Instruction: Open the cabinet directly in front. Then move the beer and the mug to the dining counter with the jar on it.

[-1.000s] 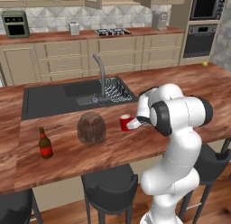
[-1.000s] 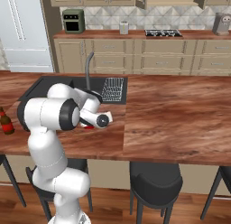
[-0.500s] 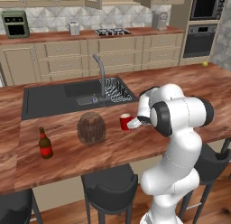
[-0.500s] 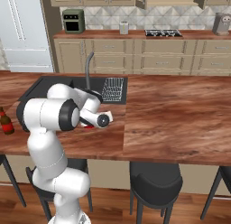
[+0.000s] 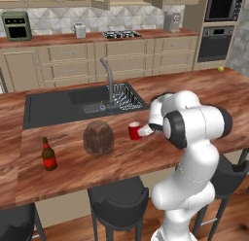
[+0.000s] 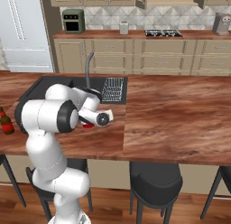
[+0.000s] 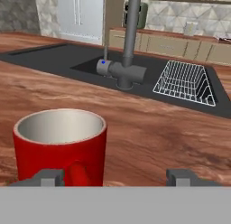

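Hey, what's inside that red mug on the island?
The mug looks empty: the hand view shows a pale inner wall with nothing rising above it. Its rim hides the very bottom, so that part stays unseen.

No text, brand, number or sign can be read on anything. The beer (image 5: 48,155) carries a red label, but its print is too small and blurred to make out. The mug (image 7: 61,146) is plain red with nothing printed on its side. The small oven (image 6: 73,21) at 11 o'clock on the back counter has a dark front on which no figures can be read.
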Motion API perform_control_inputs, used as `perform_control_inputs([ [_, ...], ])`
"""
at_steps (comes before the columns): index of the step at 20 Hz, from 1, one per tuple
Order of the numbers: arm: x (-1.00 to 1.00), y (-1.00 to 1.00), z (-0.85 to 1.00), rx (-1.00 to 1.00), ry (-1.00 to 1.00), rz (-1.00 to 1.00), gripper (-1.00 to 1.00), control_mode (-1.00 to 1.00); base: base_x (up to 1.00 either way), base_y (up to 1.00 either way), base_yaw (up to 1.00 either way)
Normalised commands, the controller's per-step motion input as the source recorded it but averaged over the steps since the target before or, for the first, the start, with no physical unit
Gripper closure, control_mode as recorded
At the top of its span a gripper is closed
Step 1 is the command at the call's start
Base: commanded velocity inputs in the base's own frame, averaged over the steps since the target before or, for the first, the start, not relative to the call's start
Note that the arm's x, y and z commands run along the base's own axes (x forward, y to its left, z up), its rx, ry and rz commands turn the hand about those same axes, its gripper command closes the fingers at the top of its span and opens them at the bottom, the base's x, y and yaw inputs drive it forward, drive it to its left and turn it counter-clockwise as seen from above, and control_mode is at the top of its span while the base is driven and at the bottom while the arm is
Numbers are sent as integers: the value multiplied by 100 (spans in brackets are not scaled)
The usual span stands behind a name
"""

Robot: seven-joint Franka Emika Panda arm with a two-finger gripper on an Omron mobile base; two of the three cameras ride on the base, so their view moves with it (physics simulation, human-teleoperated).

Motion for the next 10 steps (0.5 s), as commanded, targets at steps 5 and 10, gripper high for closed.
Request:
perform_control_inputs([
  [5,-5,0,76,0,0,-7,-100,-100,0,0,0],
  [10,-48,-12,100,0,6,-8,-100,-100,0,0,0],
])
